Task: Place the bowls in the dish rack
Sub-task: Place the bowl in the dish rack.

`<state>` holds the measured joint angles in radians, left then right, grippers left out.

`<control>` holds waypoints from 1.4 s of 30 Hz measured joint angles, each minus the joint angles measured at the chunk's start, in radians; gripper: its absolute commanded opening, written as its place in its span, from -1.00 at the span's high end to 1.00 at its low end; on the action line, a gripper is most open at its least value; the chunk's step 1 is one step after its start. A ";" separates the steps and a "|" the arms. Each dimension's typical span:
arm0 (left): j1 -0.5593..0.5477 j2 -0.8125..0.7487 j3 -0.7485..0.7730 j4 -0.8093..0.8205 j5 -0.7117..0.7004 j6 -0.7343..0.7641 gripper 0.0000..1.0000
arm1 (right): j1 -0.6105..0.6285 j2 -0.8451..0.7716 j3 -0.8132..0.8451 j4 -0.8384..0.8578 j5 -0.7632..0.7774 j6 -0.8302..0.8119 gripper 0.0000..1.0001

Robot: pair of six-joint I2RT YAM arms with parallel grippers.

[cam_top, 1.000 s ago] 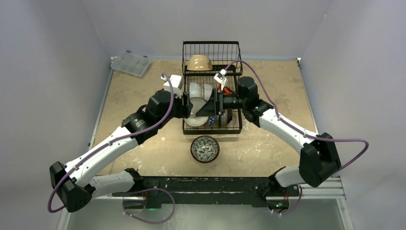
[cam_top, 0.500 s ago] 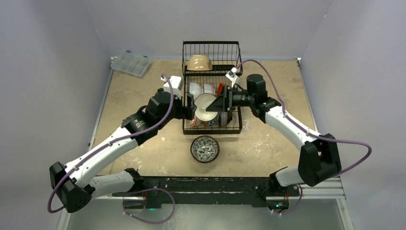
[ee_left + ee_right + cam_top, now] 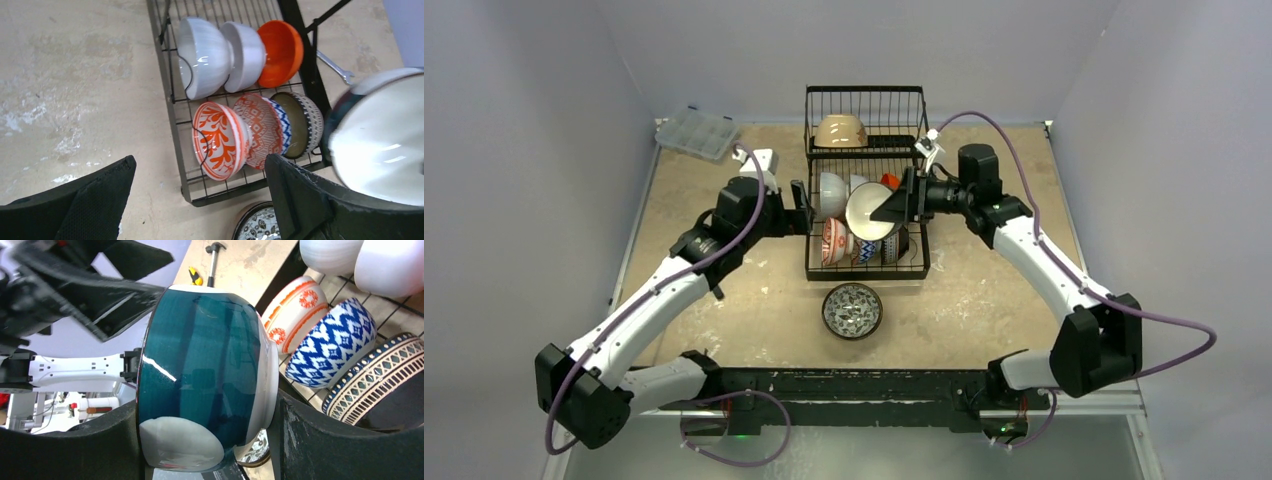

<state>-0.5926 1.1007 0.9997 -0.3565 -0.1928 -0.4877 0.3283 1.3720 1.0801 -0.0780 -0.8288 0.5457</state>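
Black wire forms the dish rack (image 3: pixel 865 274), and nine bowls can be counted in and around it. Six stand on edge in its slotted lower tier. The far row has two white bowls (image 3: pixel 202 57) and one orange bowl (image 3: pixel 280 50). The near row has one red floral bowl (image 3: pixel 219 140), one bowl red-patterned inside and blue-patterned outside (image 3: pixel 330 340), and one dotted-rim bowl (image 3: pixel 370 382). A seventh, the tan bowl (image 3: pixel 840 131), sits upside down in the rack's raised basket tier at the back. An eighth, a black-and-white patterned bowl (image 3: pixel 852 310), sits upright on the table (image 3: pixel 724 290) just in front of the rack. The ninth is the teal bowl (image 3: pixel 200 370), white inside, clamped between the two fingers of the right gripper (image 3: pixel 900 207). It is tipped on its side above the middle of the rack's lower tier, its white hollow turned toward the rack's left side. Whether it touches the wires or the bowls beneath cannot be told. The left gripper (image 3: pixel 200 165) hangs just outside the rack's left edge with its jaws spread wide and nothing between them. One clear compartment box (image 3: pixel 697 131) lies well off the rack's back left corner. One metal wrench (image 3: pixel 332 65) lies on the table just beyond the rack's right side.
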 measured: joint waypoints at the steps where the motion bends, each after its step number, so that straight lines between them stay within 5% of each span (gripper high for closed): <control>1: 0.023 0.007 -0.005 0.000 0.018 -0.003 -0.98 | -0.002 -0.005 0.006 -0.001 -0.001 0.000 1.00; 14: 0.338 0.090 -0.049 -0.005 0.324 -0.015 -0.97 | -0.077 0.053 0.305 -0.039 -0.004 0.002 1.00; 26: 0.350 0.123 -0.048 -0.031 0.328 0.116 -0.96 | -0.107 0.329 0.686 -0.109 0.066 -0.036 1.00; 36: 0.350 0.144 -0.102 -0.006 0.280 0.182 -0.92 | -0.107 0.549 1.101 -0.341 0.339 -0.211 1.00; 42: 0.350 0.154 -0.111 -0.002 0.274 0.194 -0.92 | -0.107 0.586 1.153 -0.428 0.508 -0.305 1.00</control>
<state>-0.2424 1.2549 0.8883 -0.3588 0.0807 -0.2935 0.2211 1.9575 2.2333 -0.5060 -0.3210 0.2405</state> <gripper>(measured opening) 0.965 0.689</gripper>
